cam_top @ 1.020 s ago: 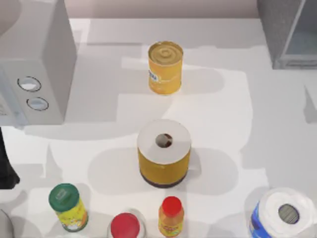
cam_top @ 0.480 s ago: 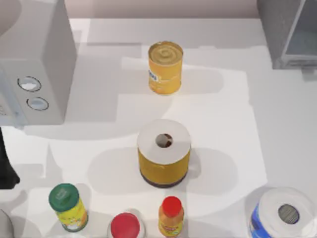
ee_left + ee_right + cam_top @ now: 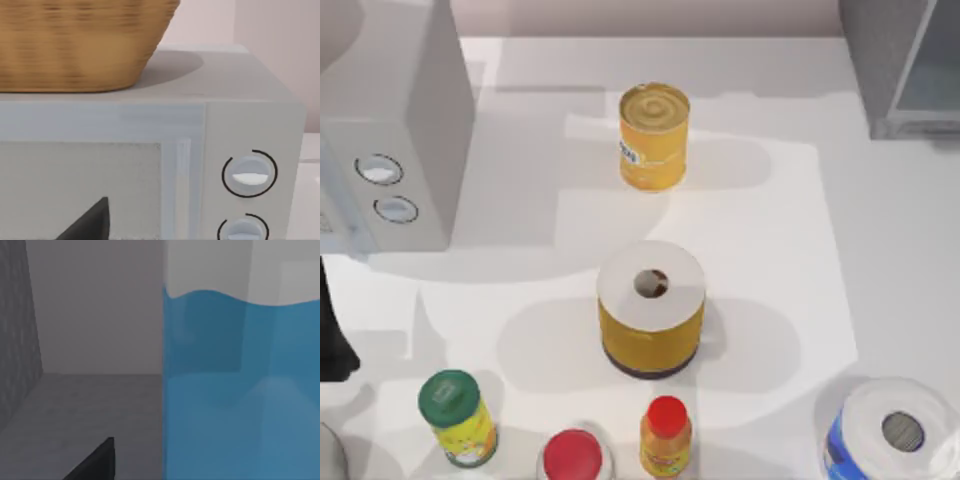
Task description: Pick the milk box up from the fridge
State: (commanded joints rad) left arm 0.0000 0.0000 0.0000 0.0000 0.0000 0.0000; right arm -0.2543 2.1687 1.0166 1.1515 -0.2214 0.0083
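Right pincer close up against the milk box (image 3: 240,390) inside the fridge (image 3: 900,65); left arm parked by the grey box with two dials (image 3: 385,130).

The right wrist view looks into the dark grey interior of the fridge, where the milk box stands on the cabinet floor, its light blue side under a white top very near the camera; one dark finger (image 3: 95,462) of the right pincer shows beside the carton, and I cannot tell whether that pincer is open or closed. From above, the fridge sits at the bench's (image 3: 880,250) far right corner. The left wrist view faces the dial box, a wicker basket (image 3: 80,45) on top of it; whether the left pincer is open or closed I cannot tell either.
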